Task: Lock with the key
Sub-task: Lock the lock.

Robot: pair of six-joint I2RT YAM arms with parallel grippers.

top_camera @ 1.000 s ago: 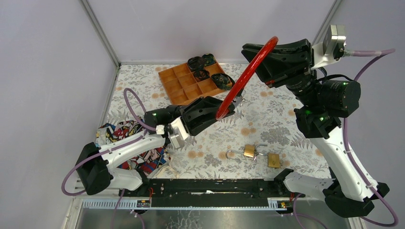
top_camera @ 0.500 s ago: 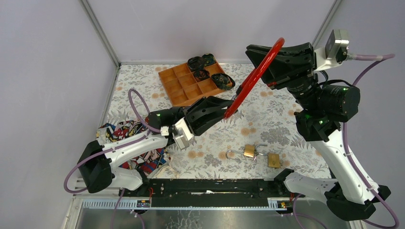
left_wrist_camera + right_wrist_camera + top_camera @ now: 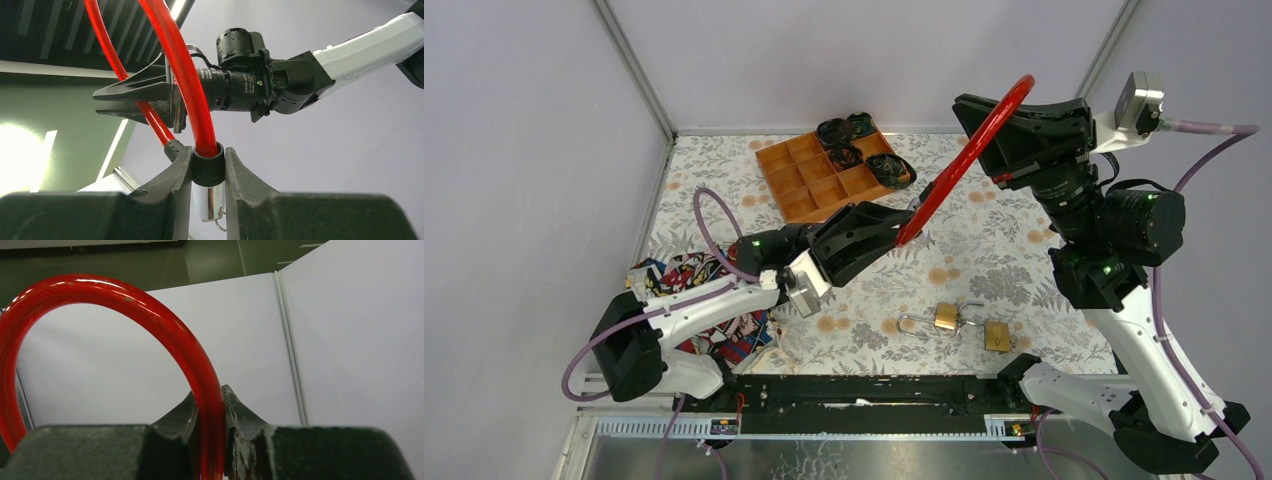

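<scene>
A red cable lock (image 3: pixel 964 150) hangs in the air between my two grippers, above the table. My left gripper (image 3: pixel 906 228) is shut on the cable's black collar and chrome end piece (image 3: pixel 210 197), fingers pointing up; a thin wire ring hangs below the chrome end. My right gripper (image 3: pixel 984 132) is shut on the red cable higher up, and the loop arcs over it in the right wrist view (image 3: pixel 150 315). In the wrist views the left gripper (image 3: pixel 209 170) and the right gripper (image 3: pixel 210 407) both clamp the cable tight. I cannot make out a key.
Two brass padlocks (image 3: pixel 945 317) (image 3: pixel 997 335) lie on the floral table near the front, one with its shackle open. An orange compartment tray (image 3: pixel 809 185) with dark objects (image 3: pixel 844 157) stands at the back. A patterned cloth pile (image 3: pixel 689 285) lies at the left.
My right gripper has moved right and a little down with the cable. My left gripper has hardly moved, still holding the cable's end.
</scene>
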